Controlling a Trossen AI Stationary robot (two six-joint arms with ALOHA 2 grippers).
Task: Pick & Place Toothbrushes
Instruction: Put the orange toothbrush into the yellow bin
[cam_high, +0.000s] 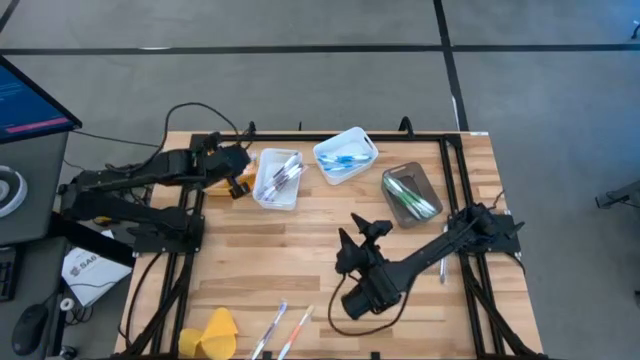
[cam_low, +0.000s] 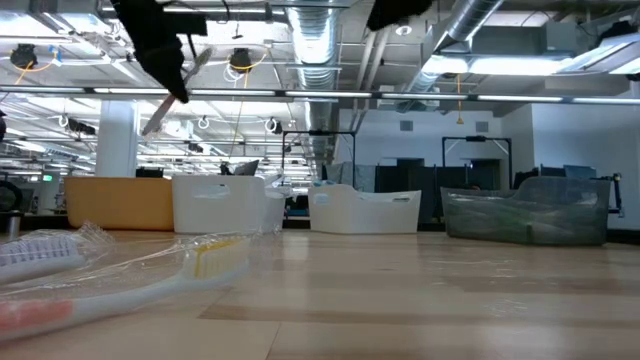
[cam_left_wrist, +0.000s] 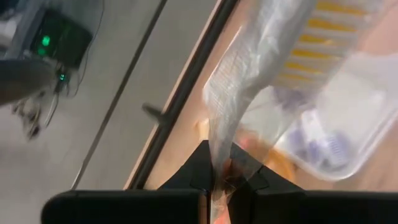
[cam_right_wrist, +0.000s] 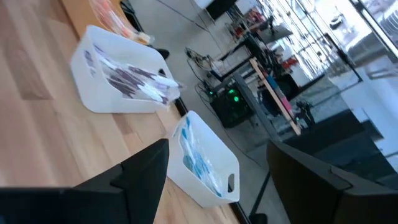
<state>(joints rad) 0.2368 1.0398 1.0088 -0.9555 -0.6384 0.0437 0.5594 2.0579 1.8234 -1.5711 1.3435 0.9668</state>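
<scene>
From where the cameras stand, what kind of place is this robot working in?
Probably an industrial lab or workshop floor: exposed ceiling ducts hang over rows of workstations, a monitor sits beside the wooden table, and the surrounding floor is bare concrete.

A grey floor (cam_high: 300, 25) crossed by dark lines surrounds the wooden table (cam_high: 270, 250). A monitor (cam_high: 30, 100) stands at one side. Beyond, silver ducts (cam_low: 320, 35), pipes and ceiling lights (cam_low: 240, 60) hang over distant desks.
</scene>
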